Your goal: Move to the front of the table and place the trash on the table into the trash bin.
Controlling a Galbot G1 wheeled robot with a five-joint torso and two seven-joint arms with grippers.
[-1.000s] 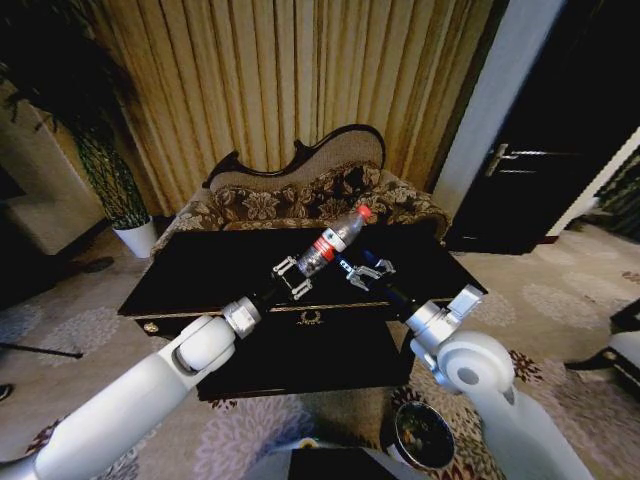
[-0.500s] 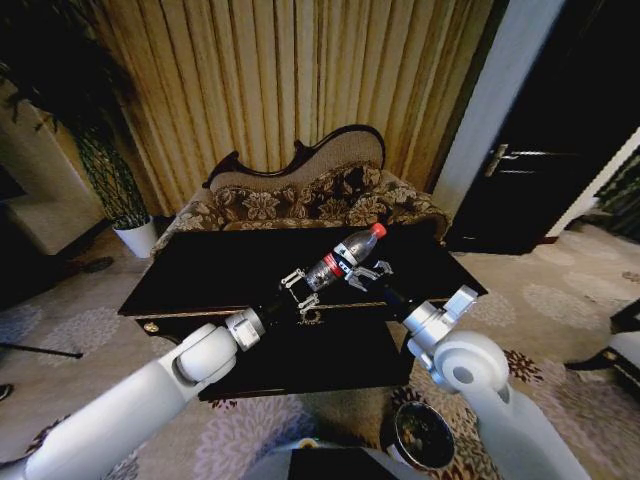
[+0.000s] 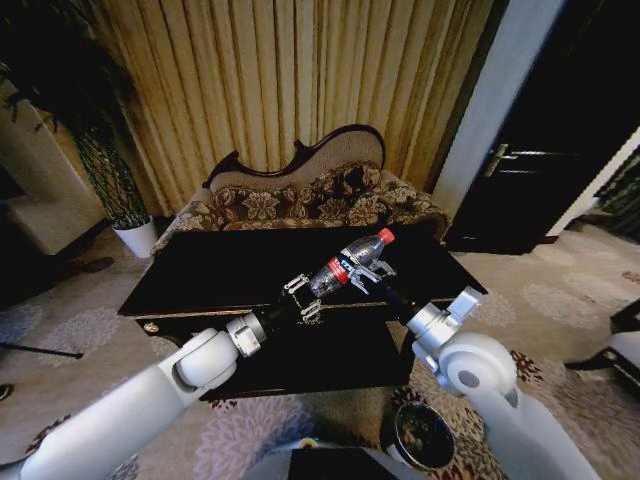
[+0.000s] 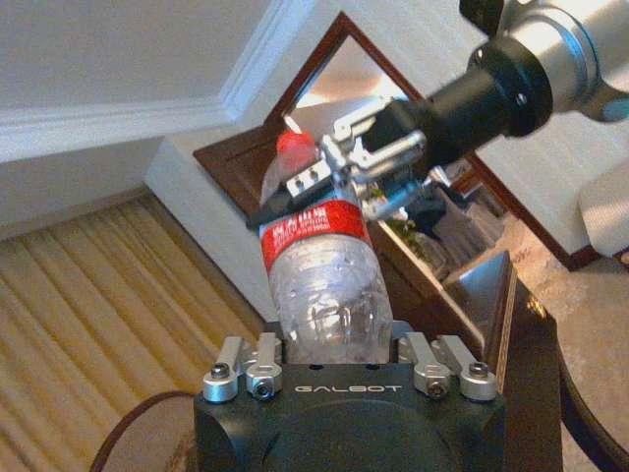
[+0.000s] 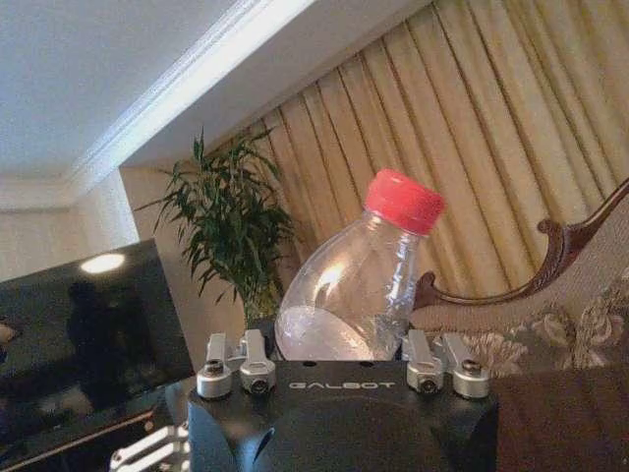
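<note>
Bottle [image 3: 352, 264] shifted rightward (cap up-right), between both tools.

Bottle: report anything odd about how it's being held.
The bottle hangs tilted above the table, gripped at one end: left gripper on its base, right gripper closing around its middle. Nothing spilled or damaged.

Tilted red-capped bottle [image 3: 348, 266] above table [image 3: 200, 268]
</note>
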